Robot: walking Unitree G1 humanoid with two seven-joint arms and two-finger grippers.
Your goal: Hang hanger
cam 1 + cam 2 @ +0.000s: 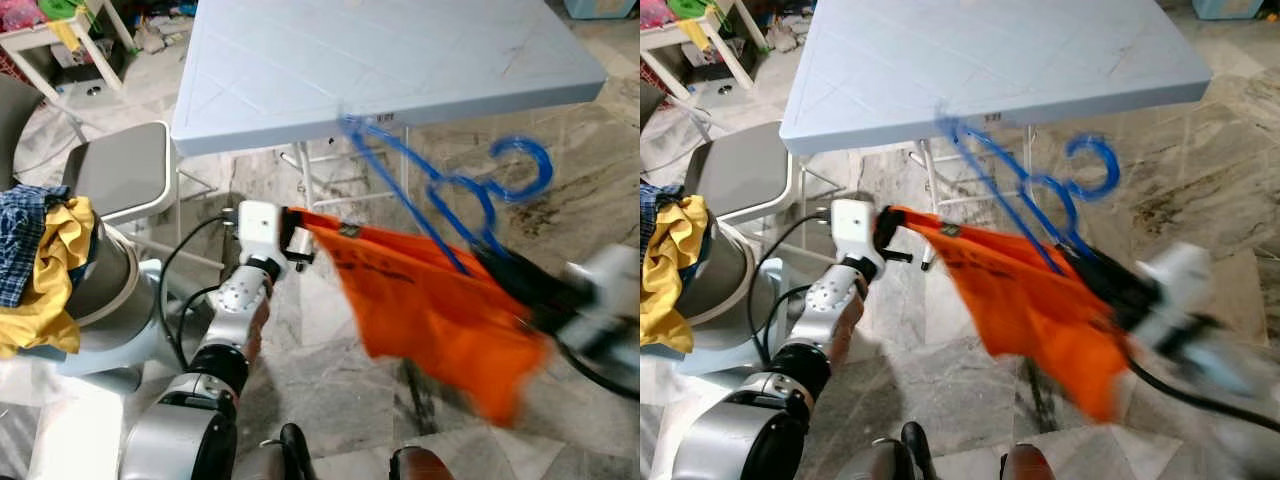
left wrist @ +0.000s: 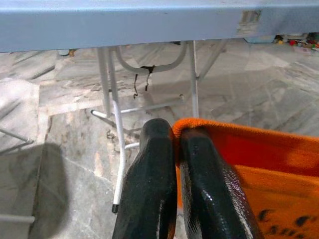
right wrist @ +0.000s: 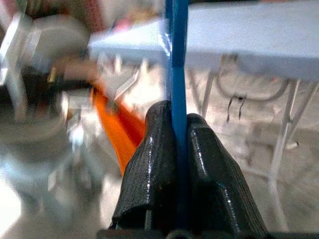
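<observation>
Left tool (image 2: 175, 144) pinches soft orange cloth (image 1: 430, 310); right tool (image 3: 174, 124) clamps thin blue hanger (image 1: 450, 185).

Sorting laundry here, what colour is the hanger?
Blue; the hanger shows best in the left eye view.

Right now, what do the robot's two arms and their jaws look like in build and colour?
The left arm is silver, built of rounded jointed segments with a speckled forearm, ending in a white boxy wrist block. A black cable loops beside it. The left gripper has two thick, glossy black fingers with blunt rounded tips. The right gripper has the same black fingers; its white wrist is blurred, trailing a black cable.
</observation>
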